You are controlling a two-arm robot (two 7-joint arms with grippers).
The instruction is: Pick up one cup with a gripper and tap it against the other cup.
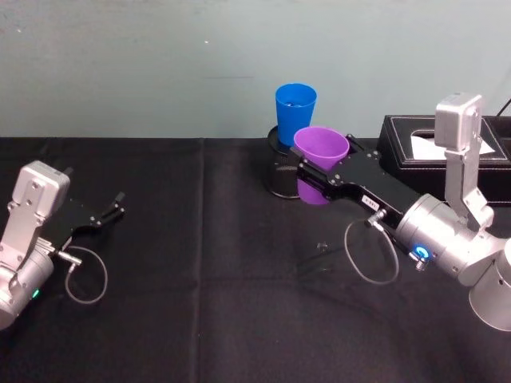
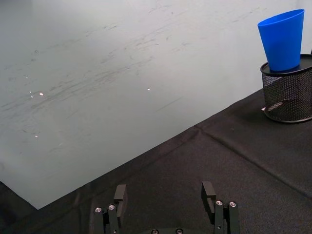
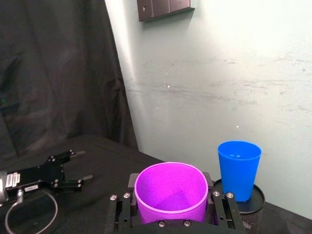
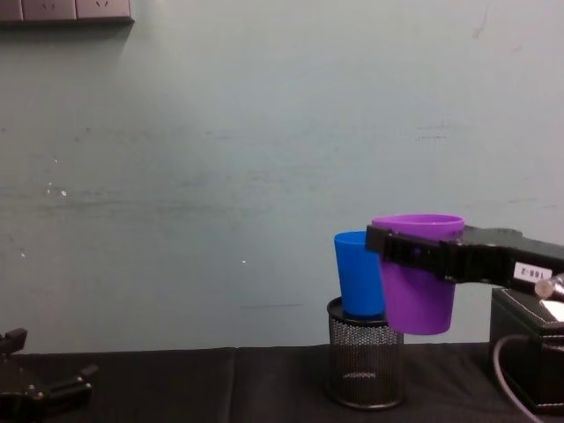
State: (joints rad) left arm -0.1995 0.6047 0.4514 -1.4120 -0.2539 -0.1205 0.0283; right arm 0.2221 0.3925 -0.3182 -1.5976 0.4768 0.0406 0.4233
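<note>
Right gripper (image 1: 313, 180), centre-right, is clamping purple cup (image 1: 321, 144) below its rim, just beside blue cup (image 1: 295, 112). Cup looks light, slick, squeezable, so a mid-wall hold suits. Left gripper (image 1: 118, 204) is sitting lower left, fingers apart.

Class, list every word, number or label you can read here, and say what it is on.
White label on the right hand: dark characters, too blurred to read.
Small label on the left hand: too small to read.
Purple cup, blue cup: no print.
</note>
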